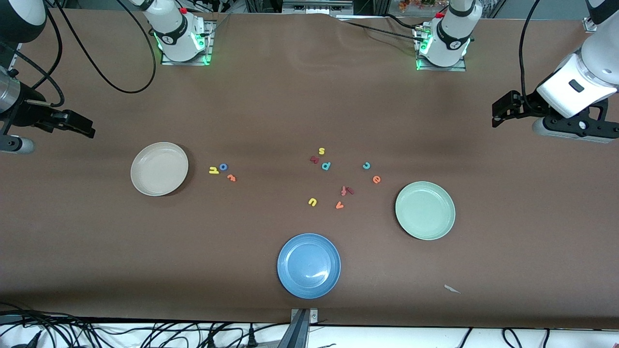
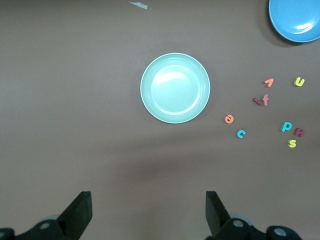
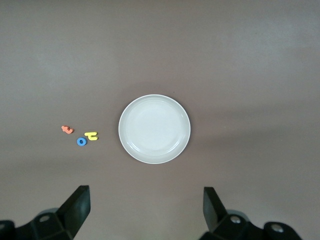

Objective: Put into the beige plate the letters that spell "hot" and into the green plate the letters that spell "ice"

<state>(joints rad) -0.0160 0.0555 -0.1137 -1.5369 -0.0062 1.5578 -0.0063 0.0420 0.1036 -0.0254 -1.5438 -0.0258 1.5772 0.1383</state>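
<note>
The beige plate (image 1: pixel 159 168) (image 3: pixel 154 129) lies toward the right arm's end of the table. Beside it sit the yellow h (image 1: pixel 213 170) (image 3: pixel 91 135), blue o (image 1: pixel 223 166) (image 3: pixel 81 141) and orange t (image 1: pixel 231 178) (image 3: pixel 67 129). Toward the left arm's end lies the green plate (image 1: pixel 425 210) (image 2: pixel 175 88). Near it are the teal c (image 1: pixel 366 166) (image 2: pixel 241 133), orange e (image 1: pixel 376 180) (image 2: pixel 229 119) and maroon i (image 1: pixel 350 191) (image 2: pixel 258 101). My left gripper (image 1: pixel 498 113) (image 2: pixel 149 210) hangs open over bare table at its end. My right gripper (image 1: pixel 84 126) (image 3: pixel 146 207) hangs open at the other end. Both are empty.
A blue plate (image 1: pixel 309 265) (image 2: pixel 295 20) sits nearest the front camera. Other loose letters lie mid-table: yellow s (image 1: pixel 321 151), teal d-shaped letter (image 1: pixel 326 166), red f (image 1: pixel 344 190), yellow u (image 1: pixel 312 202), orange v (image 1: pixel 339 205). A paper scrap (image 1: pixel 451 289) lies near the front edge.
</note>
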